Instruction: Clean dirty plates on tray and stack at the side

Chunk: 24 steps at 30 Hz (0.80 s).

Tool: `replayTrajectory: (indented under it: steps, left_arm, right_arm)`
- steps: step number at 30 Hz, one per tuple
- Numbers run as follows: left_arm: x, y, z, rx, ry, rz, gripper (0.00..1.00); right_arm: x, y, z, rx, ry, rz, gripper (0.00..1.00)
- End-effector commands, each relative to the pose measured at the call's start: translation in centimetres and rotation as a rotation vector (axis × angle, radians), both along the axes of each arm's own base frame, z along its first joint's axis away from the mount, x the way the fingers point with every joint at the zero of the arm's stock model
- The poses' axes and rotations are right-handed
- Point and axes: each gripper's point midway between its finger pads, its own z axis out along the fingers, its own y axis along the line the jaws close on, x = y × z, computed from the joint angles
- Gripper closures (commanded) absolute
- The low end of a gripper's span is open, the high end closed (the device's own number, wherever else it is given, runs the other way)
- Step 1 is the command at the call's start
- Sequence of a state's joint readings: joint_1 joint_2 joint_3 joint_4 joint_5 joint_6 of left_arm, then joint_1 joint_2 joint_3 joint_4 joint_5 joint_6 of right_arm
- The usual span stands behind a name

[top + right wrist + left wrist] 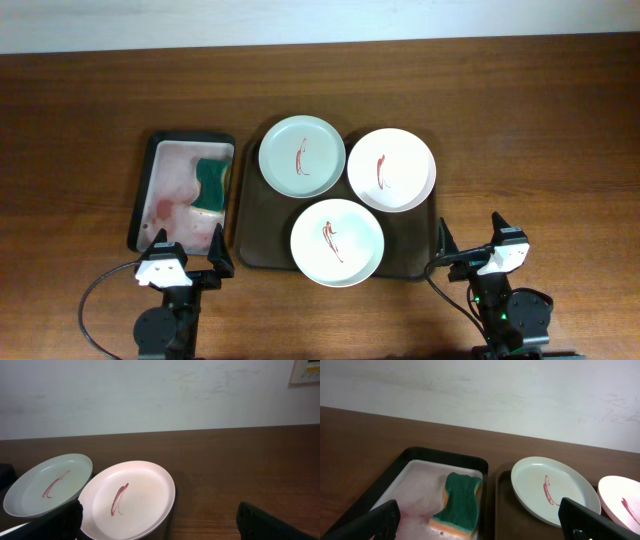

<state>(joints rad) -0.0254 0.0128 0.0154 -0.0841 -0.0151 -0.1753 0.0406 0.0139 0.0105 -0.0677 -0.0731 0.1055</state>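
Three dirty plates lie on the dark brown tray, each with a red-brown streak: a pale green plate at the back left, a pinkish-white plate at the back right and a white plate in front. My left gripper is open near the table's front edge, left of the tray, with nothing in it. Its view shows the green plate ahead on the right. My right gripper is open and empty at the tray's front right corner, facing the pinkish plate and the green plate.
A black-rimmed sponge tray with a wet pinkish floor sits left of the brown tray. A green and orange sponge lies in it, seen just ahead of my left gripper. Bare wooden table lies right of the plates.
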Motion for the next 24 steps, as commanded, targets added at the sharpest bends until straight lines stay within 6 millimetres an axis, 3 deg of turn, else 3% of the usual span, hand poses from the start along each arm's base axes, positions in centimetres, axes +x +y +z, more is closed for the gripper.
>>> replayTrajectory:
  steps: [1,24]
  left_arm:
    - [0.02,-0.02,-0.27,0.016,0.004,-0.005,0.01]
    - [0.02,-0.02,-0.25,0.016,0.004,-0.004,0.01]
  right_arm:
    - [-0.04,0.17,-0.19,0.003,0.003,0.010,0.01]
    - [-0.04,0.17,-0.19,0.003,0.003,0.010,0.01]
